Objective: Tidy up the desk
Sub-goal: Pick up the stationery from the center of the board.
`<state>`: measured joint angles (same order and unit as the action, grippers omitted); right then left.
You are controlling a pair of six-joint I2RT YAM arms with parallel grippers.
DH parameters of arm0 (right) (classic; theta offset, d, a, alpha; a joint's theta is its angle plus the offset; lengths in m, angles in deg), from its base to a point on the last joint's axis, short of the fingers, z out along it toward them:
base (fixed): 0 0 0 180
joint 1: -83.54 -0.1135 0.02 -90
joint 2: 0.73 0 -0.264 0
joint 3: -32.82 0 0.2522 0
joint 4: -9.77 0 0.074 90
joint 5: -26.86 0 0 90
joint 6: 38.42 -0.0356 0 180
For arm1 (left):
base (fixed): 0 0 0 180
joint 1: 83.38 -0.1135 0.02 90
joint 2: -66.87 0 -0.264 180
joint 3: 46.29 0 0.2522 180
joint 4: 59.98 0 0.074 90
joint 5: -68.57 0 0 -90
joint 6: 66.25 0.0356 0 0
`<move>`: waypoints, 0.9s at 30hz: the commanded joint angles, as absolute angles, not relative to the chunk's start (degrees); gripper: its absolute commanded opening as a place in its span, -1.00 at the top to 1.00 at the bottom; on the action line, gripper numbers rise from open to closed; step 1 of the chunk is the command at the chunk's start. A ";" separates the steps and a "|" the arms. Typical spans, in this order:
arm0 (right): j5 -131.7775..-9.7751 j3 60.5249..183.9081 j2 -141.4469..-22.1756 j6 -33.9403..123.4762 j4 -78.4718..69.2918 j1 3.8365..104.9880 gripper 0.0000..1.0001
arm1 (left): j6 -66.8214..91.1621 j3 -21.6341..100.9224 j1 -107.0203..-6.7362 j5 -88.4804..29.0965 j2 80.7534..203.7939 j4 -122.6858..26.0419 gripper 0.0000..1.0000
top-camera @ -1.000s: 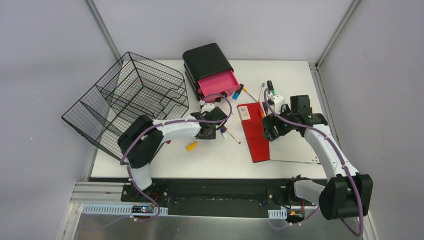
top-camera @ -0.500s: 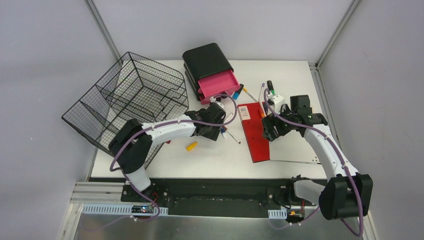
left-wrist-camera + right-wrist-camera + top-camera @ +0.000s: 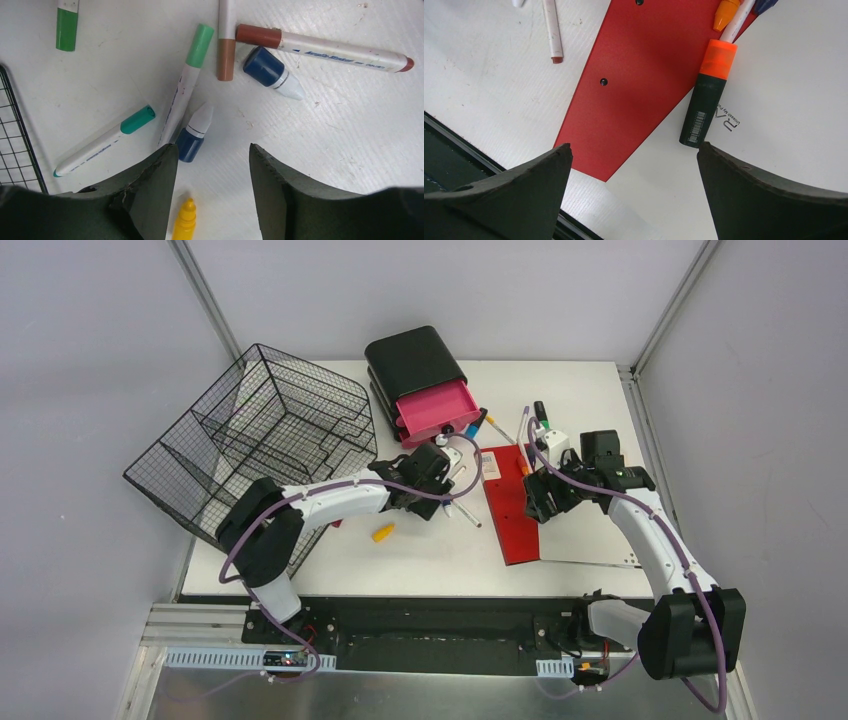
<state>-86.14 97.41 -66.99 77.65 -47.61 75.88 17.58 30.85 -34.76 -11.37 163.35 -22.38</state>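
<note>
I read the desk (image 3: pixel 440 560) as the big white top under everything, and it is far from tidy; at its left the wire basket (image 3: pixel 255 440) sits tilted, part of it past the desk's edge; just right of it my left gripper (image 3: pixel 210 150) hovers over a scatter of pens, jaws parted and nothing between them; in the left wrist view a teal-capped marker (image 3: pixel 102 141) lies nearest the basket mesh, a green-capped marker (image 3: pixel 187 82) slants beside it, and a short blue marker (image 3: pixel 192 137) touches the green one's lower end, right at the tip of my left finger; a yellow marker (image 3: pixel 185 225) pokes out lower down, between the fingers; I judge the step in hand to be picking one pen from this pile; to do it well I would shift so the short blue marker sits midway between the pads, turn the wrist until the jaws cross its length, then come down straight, since closing from here would likely nudge the green one or trap both; behind, the black drawer unit (image 3: pixel 420 380) has its pink drawer pulled out, a sensible place for pens; further right the red notebook (image 3: pixel 510 510) lies flat, and my right gripper (image 3: pixel 633 147) hangs above its edge, spread wide and empty, an orange highlighter (image 3: pixel 709 100) lying with its cap at the cover's edge and its dark body on white
</note>
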 commanded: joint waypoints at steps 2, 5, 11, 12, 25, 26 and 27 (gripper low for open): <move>-87.14 99.06 -65.38 78.83 -47.17 75.43 -1.00 | 22.08 30.45 -35.66 -11.76 164.85 -25.06 -0.06; -87.05 99.05 -65.46 78.83 -47.15 75.38 -0.99 | 22.67 30.65 -35.87 -10.56 165.73 -24.92 0.00; -87.13 99.11 -65.78 78.91 -47.22 75.29 -0.99 | 23.22 30.93 -36.39 -9.77 167.16 -24.77 0.05; -87.11 99.06 -65.80 78.92 -47.25 75.28 -1.00 | 23.22 30.92 -36.50 -9.80 167.29 -24.77 0.06; -87.22 99.14 -66.12 79.09 -47.33 75.19 -1.00 | 20.62 29.95 -36.97 -13.65 167.21 -24.31 0.42; -87.26 99.12 -66.17 79.09 -47.33 75.23 -1.00 | 20.18 29.70 -36.97 -14.17 167.09 -24.30 0.42; -87.20 99.14 -66.18 79.09 -47.39 75.14 -0.99 | 19.72 29.51 -36.97 -14.90 166.96 -24.27 0.42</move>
<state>-86.18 97.41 -66.99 78.26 -47.63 75.44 21.53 30.32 -36.61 -11.87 168.25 -23.37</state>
